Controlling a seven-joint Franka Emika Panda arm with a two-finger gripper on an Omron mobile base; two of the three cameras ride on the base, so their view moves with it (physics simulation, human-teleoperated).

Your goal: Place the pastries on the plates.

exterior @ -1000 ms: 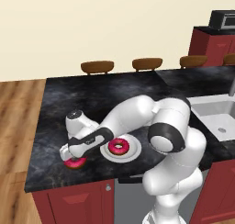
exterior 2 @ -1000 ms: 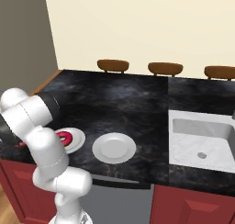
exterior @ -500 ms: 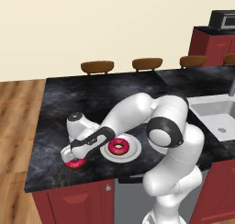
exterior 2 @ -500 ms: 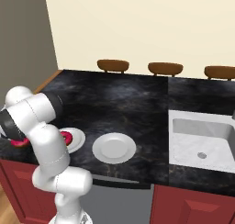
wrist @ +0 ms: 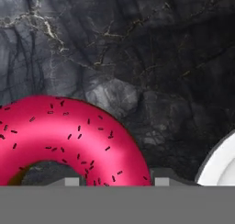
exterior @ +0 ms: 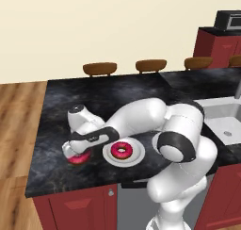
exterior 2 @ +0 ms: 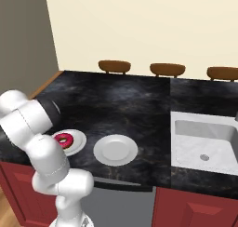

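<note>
Your gripper (exterior: 77,151) sits low at centre-left of the left base frame, right over the second donut (exterior: 79,157), which it holds a little above the black counter (exterior: 56,111) just left of the near plate (exterior: 136,156). That plate already holds the first donut (exterior: 122,151). In the right base frame the empty plate (exterior 2: 115,150) is at the centre, beside the loaded one.

The hand view puts the donut's pink iced ring (wrist: 59,136) in the lower left, with a white plate rim (wrist: 220,165) at the lower right edge. Two fingertips (wrist: 160,178) barely poke up at the bottom; the fingers are closed on the ring.

For the step in hand, which I judge to be the lift and carry:
- Keep straddling one side of the ring, one finger through the hole, one outside.
- Keep the fingers closed; the icing looks rounded and may slip.
- Lift straight up so you clear the loaded plate's rim.
- Carry it past the first plate to the empty one.
</note>
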